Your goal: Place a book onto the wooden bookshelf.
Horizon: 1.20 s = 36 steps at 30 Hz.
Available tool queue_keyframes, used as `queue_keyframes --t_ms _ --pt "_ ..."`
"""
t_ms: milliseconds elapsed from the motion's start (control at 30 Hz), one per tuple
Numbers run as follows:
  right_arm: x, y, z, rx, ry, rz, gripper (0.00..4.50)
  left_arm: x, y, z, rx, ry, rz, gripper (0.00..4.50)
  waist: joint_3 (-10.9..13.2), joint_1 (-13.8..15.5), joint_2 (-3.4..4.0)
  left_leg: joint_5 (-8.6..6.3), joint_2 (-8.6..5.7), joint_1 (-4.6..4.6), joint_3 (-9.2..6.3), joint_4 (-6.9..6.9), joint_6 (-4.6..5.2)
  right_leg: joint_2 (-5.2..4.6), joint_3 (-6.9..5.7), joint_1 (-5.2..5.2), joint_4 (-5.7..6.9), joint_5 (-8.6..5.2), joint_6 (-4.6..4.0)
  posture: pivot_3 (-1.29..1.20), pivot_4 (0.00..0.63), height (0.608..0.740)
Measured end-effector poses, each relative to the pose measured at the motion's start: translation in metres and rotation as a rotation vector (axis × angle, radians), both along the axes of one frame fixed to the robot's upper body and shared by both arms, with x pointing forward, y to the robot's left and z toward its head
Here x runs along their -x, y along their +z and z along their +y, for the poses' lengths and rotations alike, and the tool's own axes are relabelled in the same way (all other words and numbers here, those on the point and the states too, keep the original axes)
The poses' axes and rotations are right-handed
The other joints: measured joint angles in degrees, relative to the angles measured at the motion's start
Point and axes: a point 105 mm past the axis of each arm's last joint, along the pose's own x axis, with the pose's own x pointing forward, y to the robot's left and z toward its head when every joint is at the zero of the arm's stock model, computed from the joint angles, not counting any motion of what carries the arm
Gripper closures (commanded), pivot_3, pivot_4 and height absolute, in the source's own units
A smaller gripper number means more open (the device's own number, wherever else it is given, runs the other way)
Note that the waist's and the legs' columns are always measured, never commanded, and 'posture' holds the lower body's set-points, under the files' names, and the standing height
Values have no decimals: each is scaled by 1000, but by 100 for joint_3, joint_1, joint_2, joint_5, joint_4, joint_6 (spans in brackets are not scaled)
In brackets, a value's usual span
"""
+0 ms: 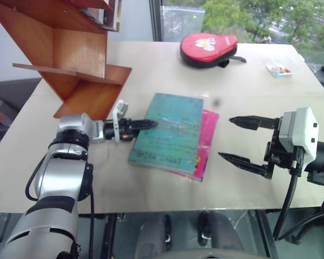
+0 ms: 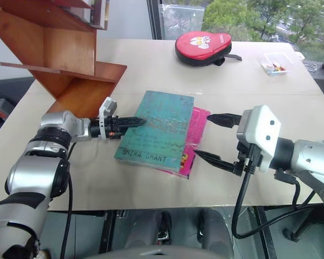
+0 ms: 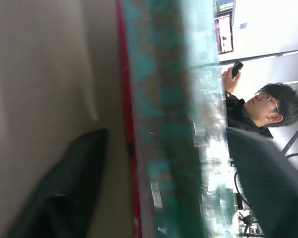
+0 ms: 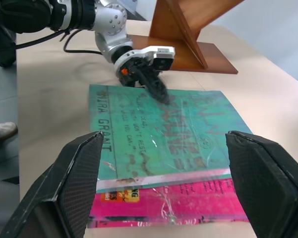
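Far left: wooden bookshelf (image 1: 70, 54) standing on the table (image 1: 151, 70). Left gripper (image 2: 137, 121) at the left edge of the book (image 1: 170, 132) — one finger over the cover, the other beside the edge, gap not closed; book flat mid-table atop a pink book (image 1: 205, 143). Right gripper (image 1: 240, 140) just right of both books — fingers spread wide, holding nothing.

Scratched teal book (image 1: 170, 131), reddish-brown bookshelf (image 1: 78, 59)
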Motion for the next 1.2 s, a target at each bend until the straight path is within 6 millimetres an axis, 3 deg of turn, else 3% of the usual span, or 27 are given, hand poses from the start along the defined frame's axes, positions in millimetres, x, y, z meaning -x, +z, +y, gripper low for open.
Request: queue_keyframes --t_ms 133,167,333,567,633,733,800,933,1167,1200 --pt "-1 0 2 1 -4 0 459 3 11 8 54 0 -4 4171 3 3 -5 0 1 -7 2 0 0 0 3 -8 1 0 1 0 150 740" --pt "-1 -2 3 2 4 7 459 3 15 10 86 3 -5 4439 3 1 -7 0 1 -7 4 0 0 -1 5 -9 2 -2 3 0 150 740" --pt "-3 -3 7 1 22 11 459 6 23 20 110 26 6 4439 7 3 -14 0 2 -8 3 1 1 0 5 -11 3 -5 8 0 150 740" --pt "-12 -2 6 -20 19 -1 459 21 59 17 179 -19 -53 4439 23 15 -38 0 1 -18 -5 4 1 -10 12 -14 3 0 1 0 150 740" --pt "-14 1 5 -49 16 -9 459 32 83 -4 148 -93 -241 4439 29 24 -46 0 -3 -26 -16 8 2 -21 16 -11 3 5 -6 0 150 740" --pt "-14 5 4 -88 20 -20 459 53 135 -36 123 -163 -569 4439 32 31 -51 0 -9 -49 -41 27 2 -26 -8 -12 1 6 -6 0 150 740" --pt "-15 9 1 -97 11 -36 459 58 152 -39 87 -145 -692 4439 30 12 -47 1 -11 -35 -33 23 1 -23 -7 -9 4 6 -6 0 150 740" --pt "-23 13 -6 -132 -15 -41 459 70 189 -50 -71 -81 -1103 4439 36 3 -43 2 -3 17 -17 10 -4 -10 -9 25 6 4 -6 0 150 740" --pt "-29 17 -10 -162 -28 -49 459 71 217 -52 -340 -64 -1557 4439 34 29 -35 2 -5 17 -9 10 -4 -10 -8 25 3 6 -7 0 150 740" --pt "-30 19 -10 -182 -27 -51 459 71 225 -46 -458 -78 -1756 4439 35 25 -37 2 -5 13 -7 10 -4 -8 -9 22 -2 7 -8 0 150 740"
